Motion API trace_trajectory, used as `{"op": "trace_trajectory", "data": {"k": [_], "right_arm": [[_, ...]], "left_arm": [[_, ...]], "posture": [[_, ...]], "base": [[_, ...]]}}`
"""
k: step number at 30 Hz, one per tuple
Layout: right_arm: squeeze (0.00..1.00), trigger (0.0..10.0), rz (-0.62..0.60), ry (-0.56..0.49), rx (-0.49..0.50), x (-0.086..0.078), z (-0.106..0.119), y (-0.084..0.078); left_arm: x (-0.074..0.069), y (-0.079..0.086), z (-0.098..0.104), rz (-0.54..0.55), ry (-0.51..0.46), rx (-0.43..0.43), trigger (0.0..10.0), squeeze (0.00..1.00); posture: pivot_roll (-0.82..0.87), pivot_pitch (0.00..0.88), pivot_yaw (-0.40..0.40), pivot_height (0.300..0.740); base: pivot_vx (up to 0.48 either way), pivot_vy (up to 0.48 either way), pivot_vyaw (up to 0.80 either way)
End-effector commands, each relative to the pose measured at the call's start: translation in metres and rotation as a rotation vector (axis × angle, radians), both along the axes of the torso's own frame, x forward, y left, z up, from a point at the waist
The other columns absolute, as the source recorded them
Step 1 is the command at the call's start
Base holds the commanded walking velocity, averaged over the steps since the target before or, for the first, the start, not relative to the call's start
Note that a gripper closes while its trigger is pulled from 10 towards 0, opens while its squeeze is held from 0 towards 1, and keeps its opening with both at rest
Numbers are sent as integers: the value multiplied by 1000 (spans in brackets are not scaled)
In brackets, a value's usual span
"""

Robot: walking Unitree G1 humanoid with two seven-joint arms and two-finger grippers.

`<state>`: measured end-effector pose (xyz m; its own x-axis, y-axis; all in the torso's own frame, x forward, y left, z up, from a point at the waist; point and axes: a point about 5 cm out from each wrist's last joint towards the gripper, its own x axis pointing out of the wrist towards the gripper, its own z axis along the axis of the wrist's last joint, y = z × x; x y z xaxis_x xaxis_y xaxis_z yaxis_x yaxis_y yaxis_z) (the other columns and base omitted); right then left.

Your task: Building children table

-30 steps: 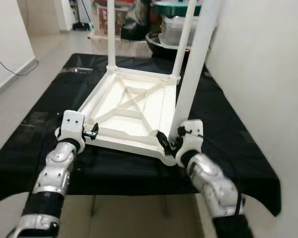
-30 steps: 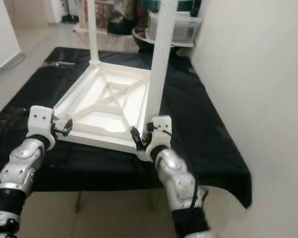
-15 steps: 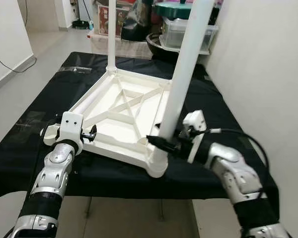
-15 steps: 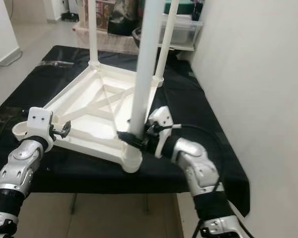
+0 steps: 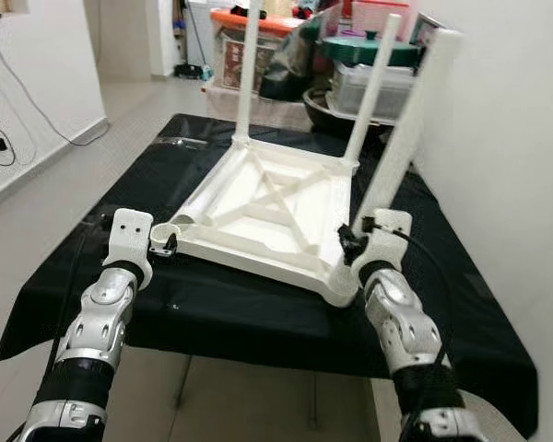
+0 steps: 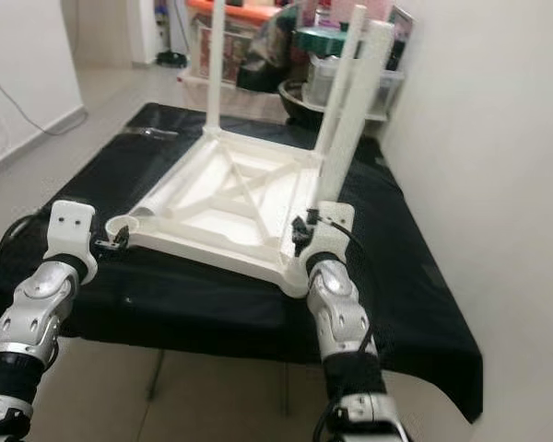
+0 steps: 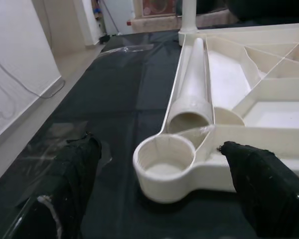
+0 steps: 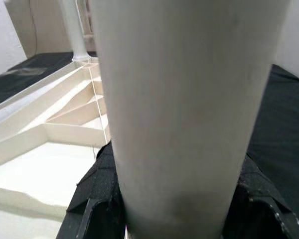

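Since half a second ago the right arm has been drawn back and straightened, and the near-right leg (image 5: 401, 147) it grips now leans outward toward the wall rather than standing upright. The right gripper (image 5: 358, 241) is clamped around that leg's base, just above the corner socket — in the right wrist view the white tube (image 8: 184, 114) is seen pressed between the black fingers (image 8: 97, 191).

The upturned tabletop (image 5: 267, 207) lies on the black cloth (image 5: 92, 276) with its ribbed underside up. Two far legs (image 5: 246, 69) are already stood in their sockets, and the third is probably not seated square yet, judging by its tilt. One socket (image 7: 164, 162) at the near-left corner is still unfilled. The left gripper (image 5: 163, 247) is held at that corner, its fingers (image 7: 261, 184) spread either side of the ring and grasping nothing. A loose fourth leg (image 7: 192, 97) is seen lying along the tabletop's edge — yet to be lifted and fitted.
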<state>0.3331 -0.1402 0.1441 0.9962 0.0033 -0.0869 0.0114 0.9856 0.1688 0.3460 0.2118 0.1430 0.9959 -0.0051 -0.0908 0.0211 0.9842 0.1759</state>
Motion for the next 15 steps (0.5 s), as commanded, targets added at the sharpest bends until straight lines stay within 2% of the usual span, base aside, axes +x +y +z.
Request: {"op": "trace_trajectory", "data": {"k": [1, 2, 3, 4, 5, 6, 7, 9, 10, 11, 14, 15], "right_arm": [[0, 10000, 64, 72, 26, -6, -14, 10], [0, 10000, 193, -16, 16, -13, 2, 27], [1000, 10000, 286, -92, 16, -18, 15, 35], [1000, 10000, 286, -92, 16, -18, 15, 35], [1000, 10000, 360, -136, 35, -21, 24, 37], [1000, 10000, 360, -136, 35, -21, 24, 37], [0, 10000, 415, -181, 19, -20, 32, 35], [0, 10000, 457, -206, 14, -18, 37, 32], [0, 10000, 532, -234, 3, -17, 42, 29], [0, 10000, 532, -234, 3, -17, 42, 29], [0, 10000, 911, -268, 37, -31, 54, 29], [0, 10000, 911, -268, 37, -31, 54, 29]], "left_arm": [[2, -6, -1, -25, 3, 11, 10000, 0], [2, -5, -1, -26, 5, 12, 10000, 0], [2, -6, -3, -30, 9, 13, 10000, 0], [2, -6, -3, -30, 9, 13, 10000, 0], [2, -8, -3, -33, 11, 13, 10000, 0], [2, -8, -3, -33, 11, 13, 10000, 0], [2, -9, -3, -37, 11, 11, 10000, 0], [1, -9, -3, -39, 11, 12, 10000, 0], [2, -7, -3, -37, 14, 14, 10000, 0], [2, -7, -3, -37, 14, 14, 10000, 0], [4, -5, 1, -38, 3, 24, 10000, 0], [4, -5, 1, -38, 3, 24, 10000, 0]], "posture": [[119, 0, -97, 740], [108, 0, -89, 740], [109, 0, -89, 740], [109, 0, -89, 740], [112, 0, -88, 740], [112, 0, -88, 740], [114, 0, -86, 740], [113, 0, -85, 740], [118, 0, -84, 740], [118, 0, -84, 740], [132, 0, -91, 740], [132, 0, -91, 740]], "base": [[0, 0, 0], [0, 0, 0], [0, 0, 0], [0, 0, 0], [0, 0, 0], [0, 0, 0], [0, 0, 0], [0, 0, 0], [0, 0, 0], [0, 0, 0], [0, 0, 0], [0, 0, 0]]}}
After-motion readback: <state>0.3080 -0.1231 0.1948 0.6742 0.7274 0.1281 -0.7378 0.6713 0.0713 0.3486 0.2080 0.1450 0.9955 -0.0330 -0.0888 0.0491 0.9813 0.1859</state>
